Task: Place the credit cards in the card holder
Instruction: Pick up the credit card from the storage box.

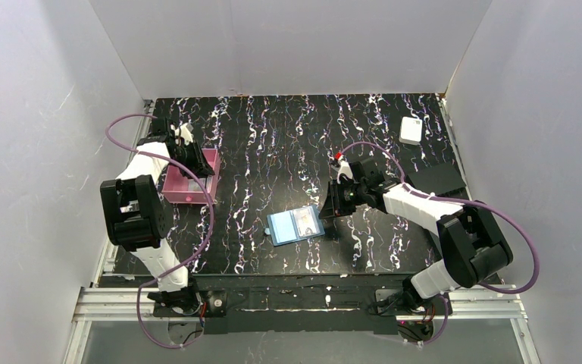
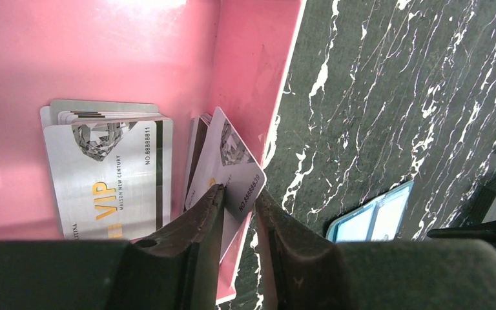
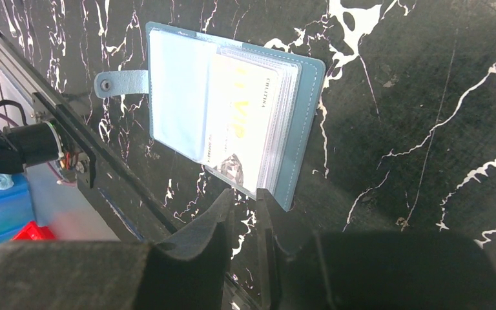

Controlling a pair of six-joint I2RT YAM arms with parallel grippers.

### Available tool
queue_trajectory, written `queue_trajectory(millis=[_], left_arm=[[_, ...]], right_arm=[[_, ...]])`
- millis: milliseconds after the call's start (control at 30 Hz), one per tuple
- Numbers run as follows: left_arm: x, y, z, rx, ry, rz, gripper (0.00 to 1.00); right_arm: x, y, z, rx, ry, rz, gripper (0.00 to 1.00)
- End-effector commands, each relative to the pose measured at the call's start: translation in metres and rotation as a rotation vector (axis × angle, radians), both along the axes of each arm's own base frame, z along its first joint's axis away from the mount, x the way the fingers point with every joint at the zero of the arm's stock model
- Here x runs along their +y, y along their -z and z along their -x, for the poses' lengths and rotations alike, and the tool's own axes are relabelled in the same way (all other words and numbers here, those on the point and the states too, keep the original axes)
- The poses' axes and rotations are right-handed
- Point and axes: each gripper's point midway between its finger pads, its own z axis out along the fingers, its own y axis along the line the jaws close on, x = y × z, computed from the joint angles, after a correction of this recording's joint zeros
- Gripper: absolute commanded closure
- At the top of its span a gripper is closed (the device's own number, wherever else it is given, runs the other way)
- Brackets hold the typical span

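Credit cards [image 2: 106,174] split between pink tray [image 2: 135,39] and open card holder [image 1: 295,225].
Silver VIP stack flat on tray floor, a tilted card [image 2: 232,165] up on edge by the tray wall. Teal holder spread flat on black marbled table [image 1: 273,136], snap tab out sideways, clear sleeves fanned, a sleeved card [image 3: 242,123] inside, well apart from tray.

The left arm [image 1: 145,163] and right arm [image 1: 413,203] are white shells between bulky black joint housings, with black bases at the near edge of the counter [image 1: 288,136]. A purple cable [image 1: 535,262] loops along each. The left hand [image 2: 236,194] and right hand [image 3: 244,197] have matte black, tapered fingers.
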Motion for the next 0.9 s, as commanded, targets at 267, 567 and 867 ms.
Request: queue_trajectory(millis=[267,567,867], left_arm=[[0.010,-0.029,0.009,-0.068,0.030,-0.152,0.89],[0.010,-0.032,0.011,-0.069,0.055,-0.237,0.97],[0.046,-0.114,0.011,-0.212,-0.083,-0.642,1.00]], right_arm=[[0.010,-0.008,-0.008,-0.012,-0.010,-0.037,0.73],[0.010,-0.006,-0.006,-0.007,-0.011,-0.036,0.73],[0.011,-0.005,-0.007,-0.008,-0.016,-0.032,0.73]])
